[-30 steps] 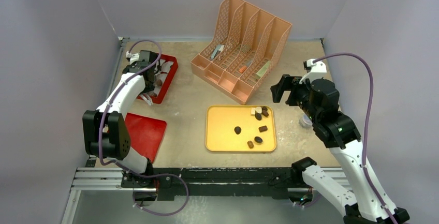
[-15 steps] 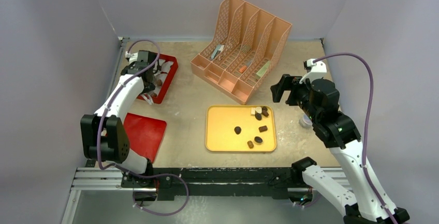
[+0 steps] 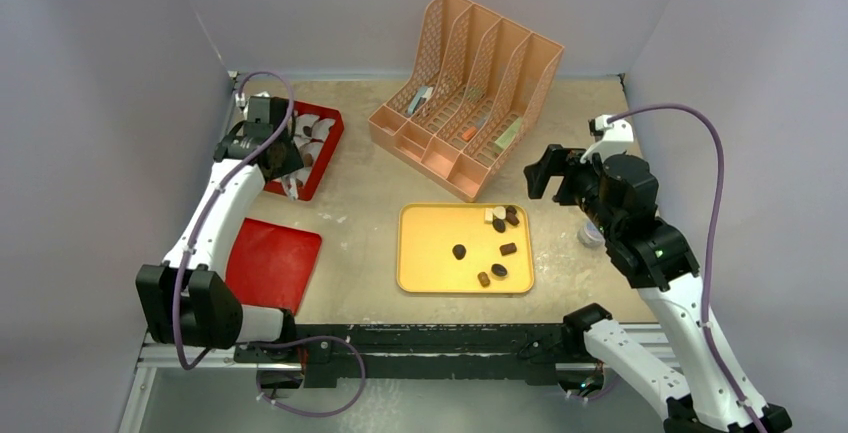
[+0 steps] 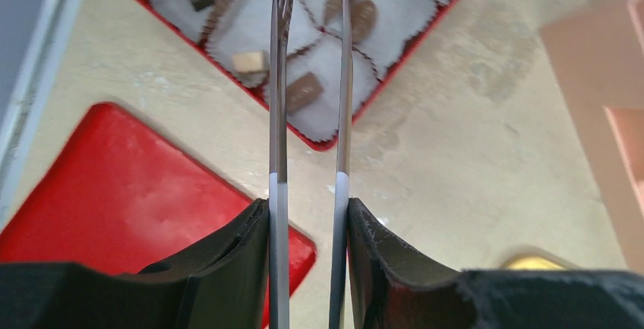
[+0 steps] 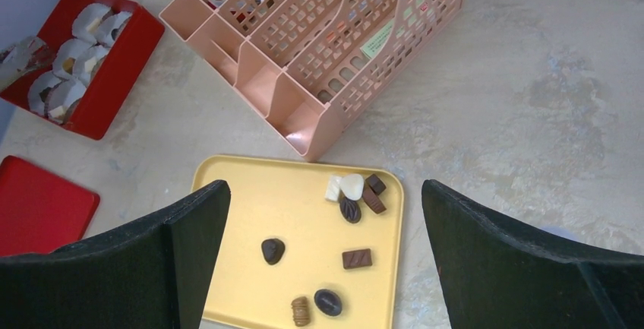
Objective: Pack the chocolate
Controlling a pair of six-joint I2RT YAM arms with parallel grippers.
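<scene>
The site was a robotics test cell, not a home or shop. A worn beige tabletop [image 3: 360, 213] stood boxed in by plain grey panels [image 3: 100, 103] on the left, far and right. The left arm [image 3: 225, 203] and right arm [image 3: 650, 243] were bolted along the near edge on an aluminium frame [image 3: 143, 383], with purple cables [image 3: 714, 193] looping loose.

Dark, caramel and cream chocolate pieces [image 5: 357, 258] scattered on the yellow tray [image 5: 304, 207], others in liners [image 5: 72, 55] in the red box [image 5: 125, 59]
</scene>
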